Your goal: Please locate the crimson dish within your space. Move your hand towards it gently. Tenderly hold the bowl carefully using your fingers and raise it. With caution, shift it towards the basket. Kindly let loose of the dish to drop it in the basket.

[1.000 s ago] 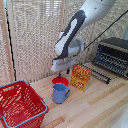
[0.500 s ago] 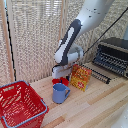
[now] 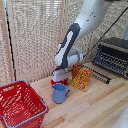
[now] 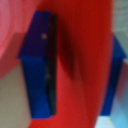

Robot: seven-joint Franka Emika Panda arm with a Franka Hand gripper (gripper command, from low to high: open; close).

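Note:
The red bowl [image 3: 54,82] sits on the wooden table behind the blue mug, mostly covered by my hand. My gripper [image 3: 60,77] is down on it. In the wrist view the bowl's red wall [image 4: 82,30] fills the gap between my two dark blue fingers [image 4: 37,65], and the gripper [image 4: 80,70] looks closed on that wall. The red basket [image 3: 26,116], with lattice sides and a blue-grey rim, stands at the exterior view's lower left, well apart from the bowl.
A blue handled mug [image 3: 60,93] stands just in front of the bowl. A yellow-orange box [image 3: 82,78] stands to the exterior view's right of it. A toaster oven [image 3: 112,55] with a wire rack sits at the far right. A slatted screen stands behind.
My arm has come down over the bowl and the hand now sits lower on it. The bowl and box have shifted slightly; the mug and basket have not moved.

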